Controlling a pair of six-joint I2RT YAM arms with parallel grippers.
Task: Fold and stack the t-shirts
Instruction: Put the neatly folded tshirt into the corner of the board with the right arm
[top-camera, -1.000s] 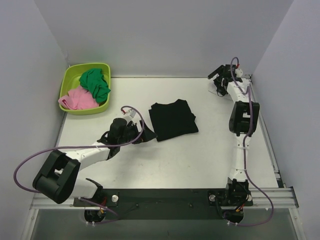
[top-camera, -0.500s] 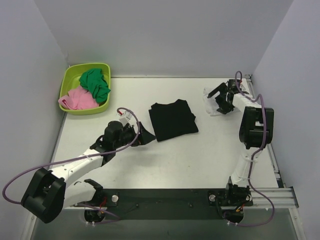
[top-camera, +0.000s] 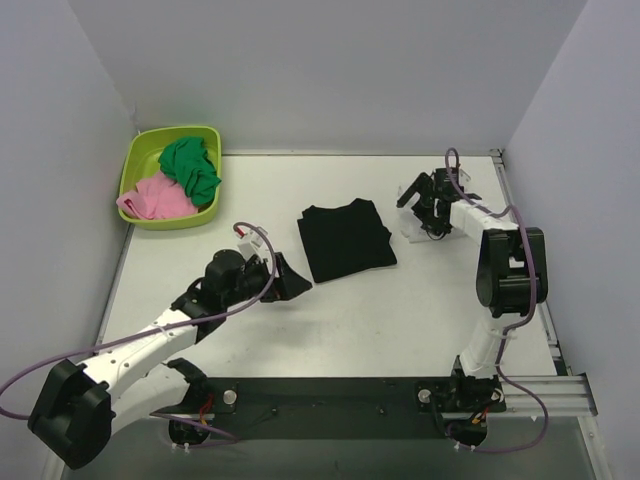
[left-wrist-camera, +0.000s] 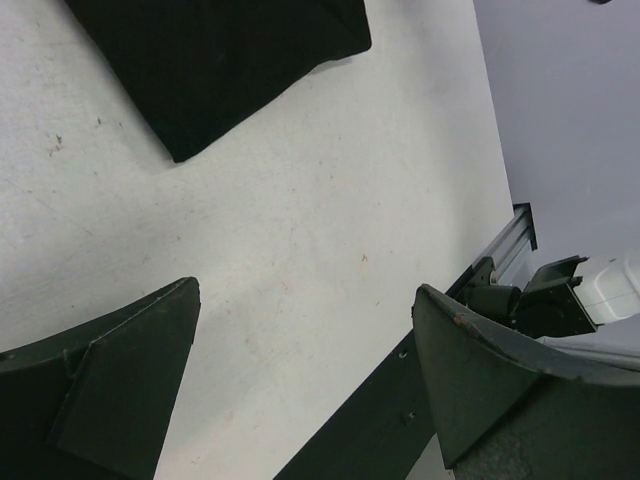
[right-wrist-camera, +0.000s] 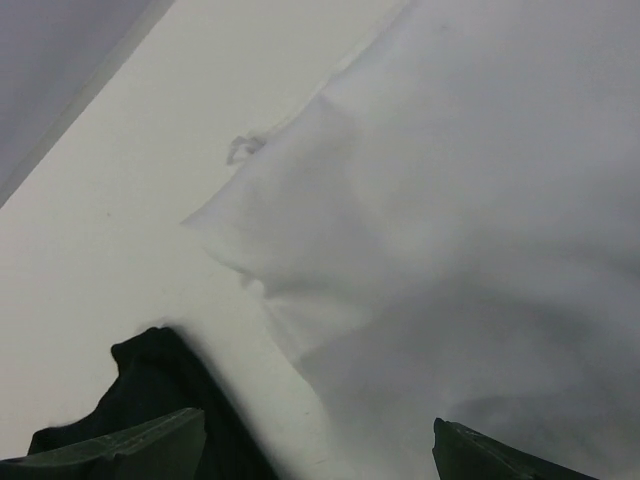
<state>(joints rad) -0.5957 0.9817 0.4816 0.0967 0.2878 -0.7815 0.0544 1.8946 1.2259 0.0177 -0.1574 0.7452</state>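
A lime-green tub sits at the 10 o'clock corner of the white table. Inside it, a crumpled green cloth lies toward 2 o'clock and a pink cloth toward 7 o'clock, the two touching.

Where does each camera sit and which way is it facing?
Top external: high behind the robot, looking down on the table, left arm, right arm and black t-shirt.
Left wrist: on the left hand, facing down past its open fingers at the black t-shirt's corner.
Right wrist: on the right hand, close over the white t-shirt.
Shared: all three show the black t-shirt.
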